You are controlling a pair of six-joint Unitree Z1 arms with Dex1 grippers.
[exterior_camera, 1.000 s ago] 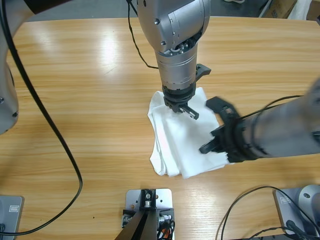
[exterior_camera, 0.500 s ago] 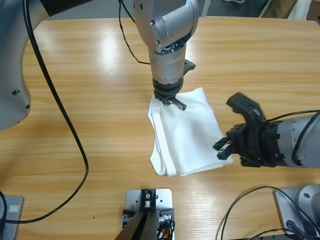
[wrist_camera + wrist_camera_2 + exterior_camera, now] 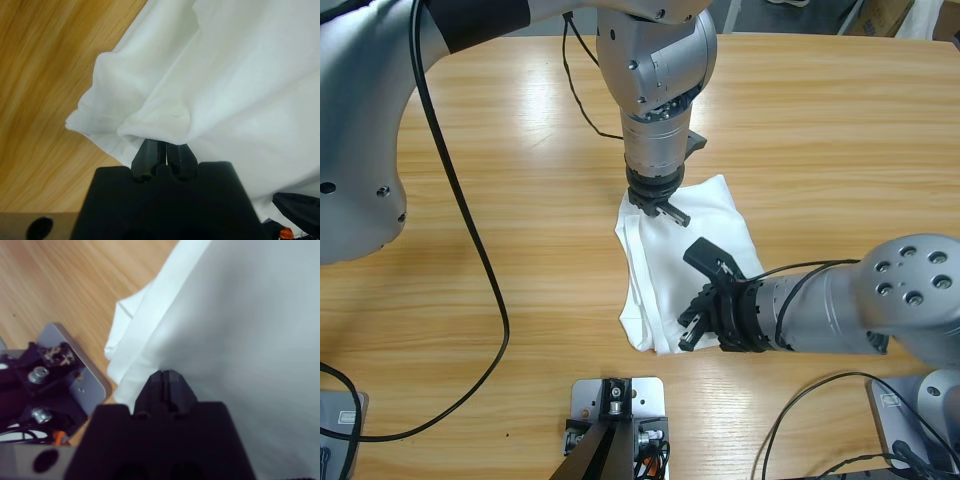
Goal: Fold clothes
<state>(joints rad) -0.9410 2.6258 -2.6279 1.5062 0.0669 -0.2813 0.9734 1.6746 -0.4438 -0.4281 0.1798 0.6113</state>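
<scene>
The right gripper (image 3: 694, 318), jaws closed, has swung back onto the folded T-shirt (image 3: 695, 255) mid-table to press its near edge, while the left gripper (image 3: 665, 209) pinches its far corner.

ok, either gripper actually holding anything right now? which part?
Left gripper: jaws shut, tips against a bunched fold at the T-shirt's edge; a pinch cannot be confirmed. Right gripper: shut, resting on the cloth, apparently holding nothing.
</scene>
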